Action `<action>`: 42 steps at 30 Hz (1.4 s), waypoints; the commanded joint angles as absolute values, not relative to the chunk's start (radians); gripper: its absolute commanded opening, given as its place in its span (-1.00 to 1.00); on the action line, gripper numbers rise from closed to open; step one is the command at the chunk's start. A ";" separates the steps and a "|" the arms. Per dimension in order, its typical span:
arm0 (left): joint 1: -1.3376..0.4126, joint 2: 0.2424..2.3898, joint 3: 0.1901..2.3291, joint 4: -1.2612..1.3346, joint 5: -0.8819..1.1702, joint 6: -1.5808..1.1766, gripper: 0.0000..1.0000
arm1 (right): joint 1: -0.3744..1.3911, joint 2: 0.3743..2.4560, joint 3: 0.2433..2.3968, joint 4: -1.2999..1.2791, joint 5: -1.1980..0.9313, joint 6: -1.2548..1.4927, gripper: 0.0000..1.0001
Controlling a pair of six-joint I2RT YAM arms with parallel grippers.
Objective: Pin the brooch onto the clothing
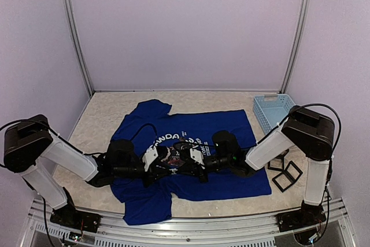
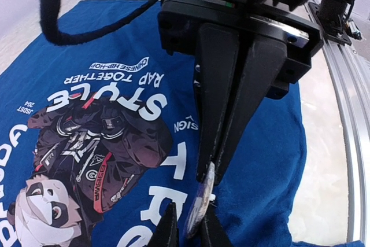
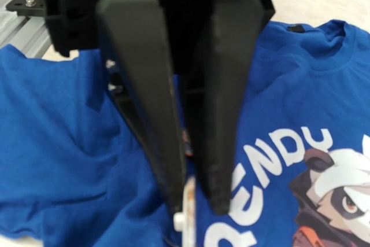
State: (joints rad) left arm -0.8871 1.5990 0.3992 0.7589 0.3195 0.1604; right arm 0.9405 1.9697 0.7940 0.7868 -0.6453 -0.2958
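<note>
My right fingers (image 2: 211,166) pinch the brooch (image 2: 199,201) edge-on over the shirt (image 1: 231,125), collar toward nine or ten o'clock; left fingers (image 1: 165,158) stand narrow around it, grip I cannot tell. Opposed tugging could twist it loose or bunch fabric

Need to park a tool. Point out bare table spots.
Free: table strip between T-shirt and back wall; left rear corner too. Crowded: shirt centre, left gripper and right gripper meeting at the brooch; basket and black frames at right.
</note>
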 commanded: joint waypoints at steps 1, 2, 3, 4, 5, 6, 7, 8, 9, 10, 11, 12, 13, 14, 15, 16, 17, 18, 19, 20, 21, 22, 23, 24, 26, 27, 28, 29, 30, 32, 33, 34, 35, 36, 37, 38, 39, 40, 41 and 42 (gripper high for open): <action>-0.890 1.597 0.435 0.703 0.355 0.184 -0.85 | 0.946 1.978 0.820 0.779 -0.681 -0.300 -1.00; -0.891 1.594 0.441 0.685 0.357 0.185 -0.91 | 0.945 1.979 0.824 0.775 -0.680 -0.301 -1.00; -0.893 1.590 0.449 0.664 0.357 0.187 -0.98 | 0.945 1.980 0.826 0.772 -0.678 -0.302 -1.00; -0.896 1.579 0.455 0.644 0.355 0.188 -1.00 | 0.946 1.980 0.828 0.768 -0.676 -0.301 -1.00; -0.902 1.567 0.458 0.629 0.352 0.181 -1.00 | 0.944 1.977 0.829 0.761 -0.672 -0.302 -1.00; -0.905 1.547 0.458 0.618 0.351 0.169 -1.00 | 0.944 1.971 0.828 0.753 -0.665 -0.303 -1.00; -0.910 1.535 0.460 0.605 0.352 0.155 -1.00 | 0.945 1.961 0.824 0.746 -0.657 -0.305 -1.00; -0.915 1.522 0.461 0.592 0.352 0.137 -1.00 | 0.945 1.950 0.816 0.743 -0.645 -0.307 -1.00; -0.922 1.513 0.467 0.572 0.341 0.116 -1.00 | 0.944 1.936 0.807 0.742 -0.631 -0.308 -0.91; -0.929 1.499 0.471 0.549 0.325 0.100 -1.00 | 0.944 1.921 0.797 0.734 -0.617 -0.312 -0.84; -0.933 1.488 0.473 0.526 0.311 0.088 -1.00 | 0.945 1.903 0.787 0.729 -0.602 -0.314 -0.77; -0.933 1.480 0.474 0.510 0.303 0.081 -1.00 | 0.944 1.885 0.776 0.723 -0.586 -0.315 -0.74; -0.934 1.467 0.475 0.495 0.298 0.077 -1.00 | 0.945 1.868 0.765 0.718 -0.573 -0.313 -0.72; -0.933 1.459 0.476 0.485 0.295 0.077 -1.00 | 0.945 1.850 0.753 0.719 -0.560 -0.307 -0.69; -0.934 1.451 0.477 0.477 0.295 0.079 -1.00 | 0.946 1.836 0.739 0.722 -0.556 -0.299 -0.68; -0.934 1.445 0.476 0.476 0.296 0.080 -1.00 | 0.948 1.824 0.727 0.724 -0.552 -0.295 -0.64; -0.934 1.443 0.477 0.476 0.299 0.078 -1.00 | 0.957 1.817 0.716 0.725 -0.548 -0.290 -0.61; -0.933 1.443 0.477 0.475 0.302 0.075 -1.00 | 0.968 1.812 0.706 0.730 -0.546 -0.282 -0.60; -0.933 1.443 0.478 0.473 0.304 0.074 -1.00 | 0.978 1.812 0.697 0.736 -0.553 -0.272 -0.57; -0.934 1.445 0.480 0.470 0.304 0.072 -1.00 | 0.992 1.810 0.686 0.739 -0.559 -0.260 -0.53; -0.934 1.445 0.483 0.465 0.304 0.070 -1.00 | 1.000 1.813 0.680 0.743 -0.556 -0.250 -0.50; -0.933 1.446 0.490 0.454 0.305 0.068 -1.00 | 1.006 1.814 0.673 0.749 -0.548 -0.239 -0.46; -0.931 1.447 0.497 0.440 0.303 0.064 -1.00 | 1.010 1.815 0.666 0.760 -0.540 -0.229 -0.44; -0.932 1.447 0.503 0.429 0.304 0.061 -1.00 | 1.010 1.818 0.660 0.772 -0.531 -0.217 -0.44; -0.931 1.444 0.506 0.415 0.301 0.055 -1.00 | 1.010 1.829 0.653 0.803 -0.518 -0.193 -0.44; -0.928 1.439 0.505 0.415 0.301 0.048 -1.00 | 1.010 1.843 0.651 0.812 -0.507 -0.190 -0.46; -0.924 1.435 0.504 0.418 0.310 0.041 -1.00 | 1.010 1.853 0.650 0.820 -0.497 -0.187 -0.49; -0.918 1.431 0.503 0.423 0.323 0.033 -1.00 | 1.011 1.864 0.651 0.828 -0.488 -0.186 -0.55; -0.913 1.425 0.502 0.429 0.335 0.026 -1.00 | 1.010 1.874 0.653 0.835 -0.477 -0.185 -0.62; -0.905 1.419 0.506 0.425 0.367 0.013 -1.00 | 1.011 1.885 0.655 0.844 -0.452 -0.177 -0.80; -0.902 1.419 0.508 0.424 0.382 0.007 -1.00 | 1.011 1.887 0.656 0.843 -0.438 -0.176 -0.88; -0.899 1.413 0.510 0.422 0.393 0.006 -1.00 | 1.009 1.888 0.656 0.838 -0.425 -0.178 -0.94; -0.900 1.411 0.508 0.422 0.401 0.006 -1.00 | 1.009 1.888 0.657 0.833 -0.417 -0.180 -0.98; -0.900 1.408 0.507 0.425 0.408 0.006 -1.00 | 1.007 1.887 0.659 0.826 -0.411 -0.183 -1.00; -0.899 1.404 0.504 0.432 0.418 -0.014 -1.00 | 1.005 1.889 0.661 0.817 -0.406 -0.184 -1.00; -0.899 1.404 0.504 0.438 0.430 -0.026 -1.00 | 1.004 1.890 0.667 0.803 -0.405 -0.183 -1.00; -0.899 1.406 0.506 0.440 0.446 -0.034 -1.00 | 1.003 1.892 0.673 0.788 -0.404 -0.183 -1.00; -0.898 1.409 0.508 0.442 0.460 -0.041 -1.00 | 1.001 1.892 0.679 0.775 -0.404 -0.183 -1.00; -0.898 1.412 0.510 0.437 0.469 -0.048 -1.00 | 0.999 1.893 0.683 0.764 -0.402 -0.182 -1.00; -0.898 1.413 0.512 0.433 0.471 -0.052 -1.00 | 0.997 1.895 0.684 0.758 -0.399 -0.181 -1.00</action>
State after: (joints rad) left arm -0.9016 1.4258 0.4835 0.4194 0.3958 -0.0101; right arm 1.0050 1.8740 0.6624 0.7963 -0.4263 -0.1890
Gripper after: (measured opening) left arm 0.008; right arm 0.003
